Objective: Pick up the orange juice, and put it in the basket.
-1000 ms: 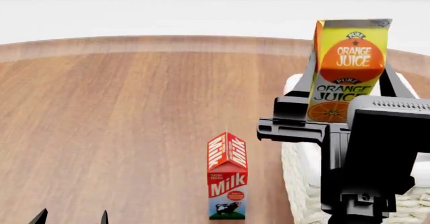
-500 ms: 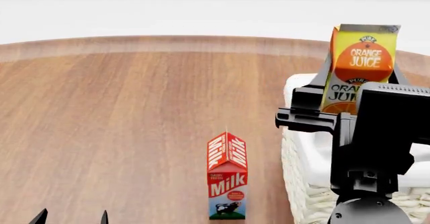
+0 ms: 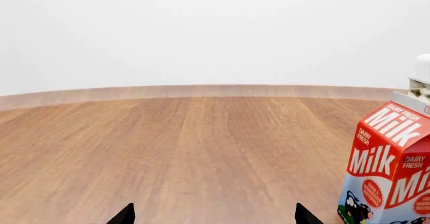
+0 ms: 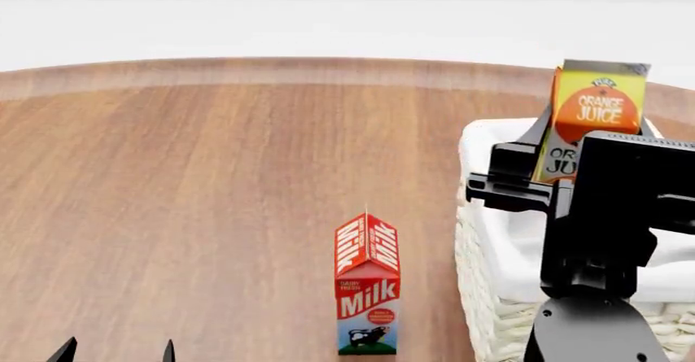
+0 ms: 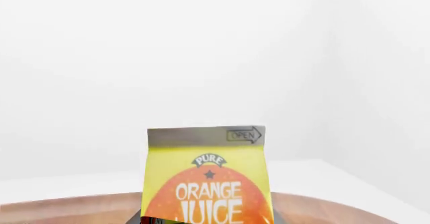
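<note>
The right gripper (image 4: 543, 163) held the orange juice (image 4: 595, 114) upright, clamped on the carton's lower part, with the carton raised over the far end of the basket (image 4: 486, 240) at the right of the surface (image 4: 195, 191). In the right wrist view only the carton's top and its "ORANGE JUICE" label (image 5: 207, 178) showed against the pale background, so the fingers' hold could not be checked from there. The milk carton (image 4: 367, 285) stood upright on the surface just left of the basket's near corner, apart from it. The left gripper (image 3: 210, 215) sat low at the near left with its two tips spread wide and nothing between them. From here the main risk looked like a release from too high: a tall carton dropped upright into a soft cloth liner could tip over, or strike the rim and fall out onto the surface. How much of the basket floor lay under the carton could not be judged, since the arm hid much of it, so a slightly misplaced descent might catch the far wall. The milk carton seemed clear of the right arm's path
</note>
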